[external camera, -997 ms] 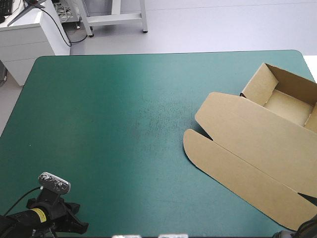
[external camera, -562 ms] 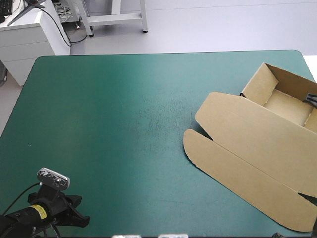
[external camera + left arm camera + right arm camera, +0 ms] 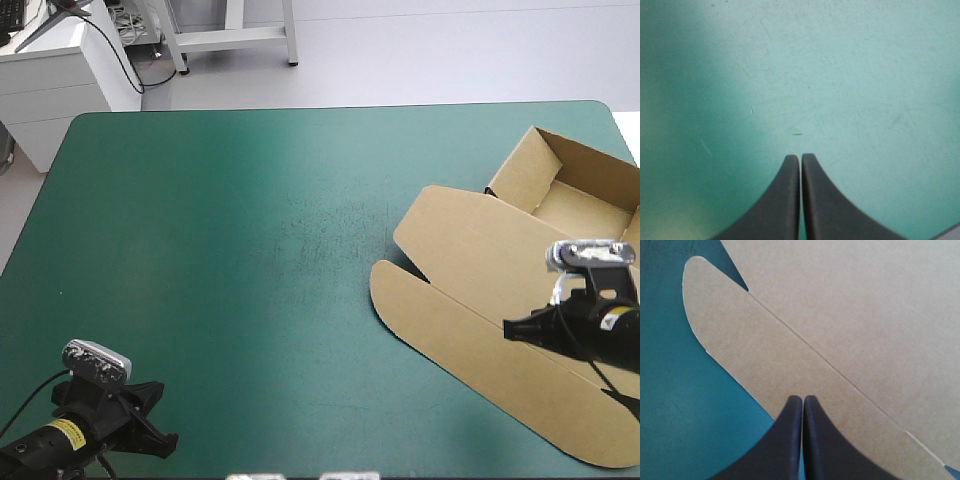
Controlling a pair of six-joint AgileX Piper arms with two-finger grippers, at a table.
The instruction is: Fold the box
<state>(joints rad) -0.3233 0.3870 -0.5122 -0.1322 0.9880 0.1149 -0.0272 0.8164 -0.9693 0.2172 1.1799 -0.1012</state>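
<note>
Brown board takes up the right side of your desk [image 3: 250,220]. The box [image 3: 480,270] lies as an open tray [image 3: 585,205], walls raised, toward the far right corner. Its lid [image 3: 470,240] is spread flat from the tray toward the desk's middle and near edge. Along the lid's outer edge runs a tuck flap [image 3: 450,325] with a rounded corner, marked off by a crease [image 3: 840,375].

Your right jaws hang over that flap, toward the lid's near right part. Their black fingers [image 3: 790,440] are pressed together into one point and have hold of nothing. In the right wrist view the tip sits above the flap strip, just inside its outer edge, with the crease ahead of it. You cannot tell from these views whether the tip touches the board.

A closed point placed there reads as a set-up for nudging or getting under the flap's free edge, not for pinching it. To take hold of the sheet you would need to part the fingers first.

Your left jaws are at the near left corner, well apart from the box. Their fingers [image 3: 785,200] are likewise pressed together and empty, with only bare teal-green cover beneath. That looks like a parked pose, keeping clear. Nothing pins the tray, so the light board may slide if you push.
</note>
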